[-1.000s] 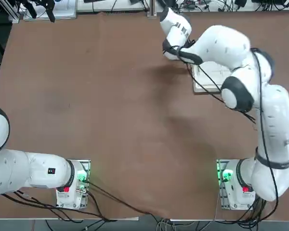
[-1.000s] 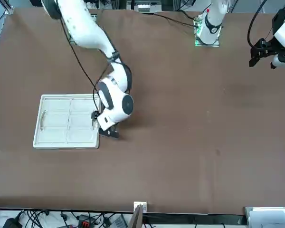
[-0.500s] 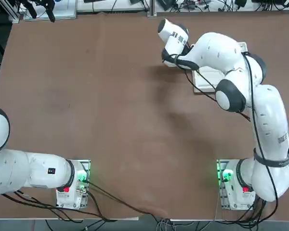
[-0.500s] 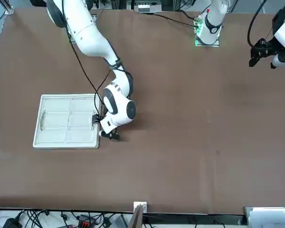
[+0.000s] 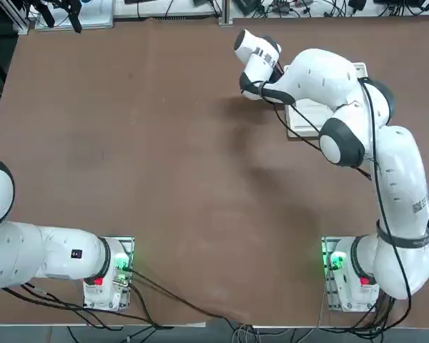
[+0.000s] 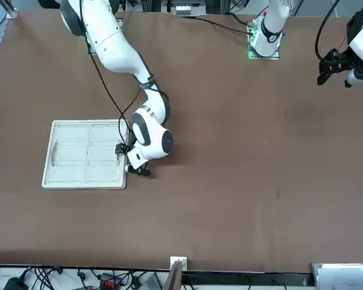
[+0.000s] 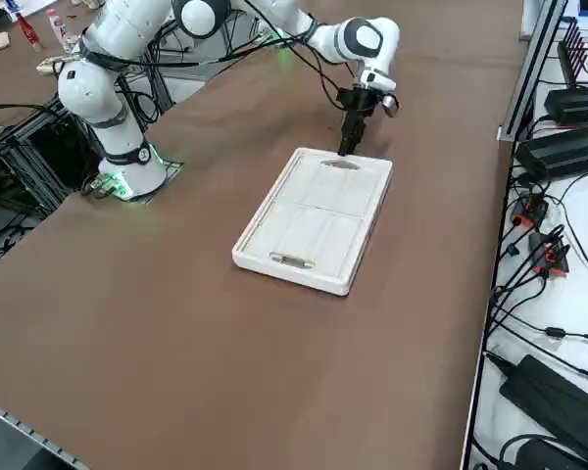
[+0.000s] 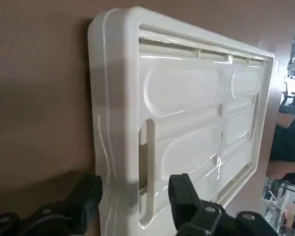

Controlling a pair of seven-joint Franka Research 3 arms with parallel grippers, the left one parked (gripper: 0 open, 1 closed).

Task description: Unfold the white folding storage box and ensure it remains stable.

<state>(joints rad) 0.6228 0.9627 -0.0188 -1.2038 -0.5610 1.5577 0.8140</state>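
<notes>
- Brown tabletop (image 6: 242, 181) is stretching bare across the room, with cables and gear lining its edges.
- Lying collapsed flat on it, toward the working arm's far corner, is the white folding storage box (image 6: 85, 154), its wall panels folded down inside the thick rim.
- Reaching down at one short end of the box is the right hand (image 8: 135, 204), its fingers (image 8: 184, 196) standing fairly wide and straddling the rim by the handle slot, one outside and one inside, not yet pinching it.
- I am judging this as the grasp being set up; next the fingers are needing to close on that rim and lift straight up so the walls are swinging upright and locking.
</notes>
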